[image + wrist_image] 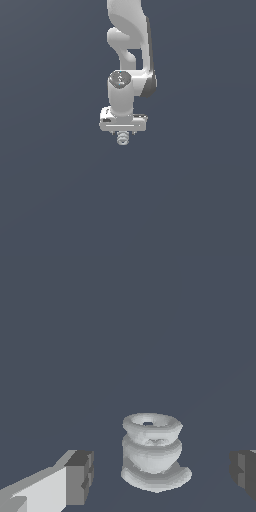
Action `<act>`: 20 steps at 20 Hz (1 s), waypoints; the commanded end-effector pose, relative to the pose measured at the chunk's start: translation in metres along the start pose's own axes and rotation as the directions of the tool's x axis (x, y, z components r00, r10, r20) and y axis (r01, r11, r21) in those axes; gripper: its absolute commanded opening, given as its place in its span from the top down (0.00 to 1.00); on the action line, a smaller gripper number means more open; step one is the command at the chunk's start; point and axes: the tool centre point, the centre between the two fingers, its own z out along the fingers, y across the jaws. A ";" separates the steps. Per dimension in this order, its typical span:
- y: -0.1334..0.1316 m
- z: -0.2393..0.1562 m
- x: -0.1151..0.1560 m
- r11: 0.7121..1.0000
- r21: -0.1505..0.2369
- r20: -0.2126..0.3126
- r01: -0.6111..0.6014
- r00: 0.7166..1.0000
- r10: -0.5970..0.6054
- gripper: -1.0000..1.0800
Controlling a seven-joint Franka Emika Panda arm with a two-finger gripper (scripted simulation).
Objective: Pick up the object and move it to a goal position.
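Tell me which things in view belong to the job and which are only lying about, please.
Belong to the job:
- ridged grey object, between the fingers, not touched
- claw, open

Only lying about:
- nothing else; only the plain dark surface

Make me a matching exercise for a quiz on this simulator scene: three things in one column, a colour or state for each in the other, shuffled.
Column one:
1. object
2. tool
3. fingertips

Column two:
A. dark grey pads
B. open, one finger on either side of the object and neither touching it
C. pale grey, with stacked ring-like ridges

Pairs: 1-C, 2-B, 3-A
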 end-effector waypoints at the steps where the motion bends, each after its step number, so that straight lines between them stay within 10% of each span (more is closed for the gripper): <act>1: 0.002 0.007 -0.010 1.000 -0.003 -0.004 0.001 1.000 -0.001 0.04; 20: 0.005 0.041 -0.024 1.000 -0.008 -0.009 0.003 1.000 -0.003 0.04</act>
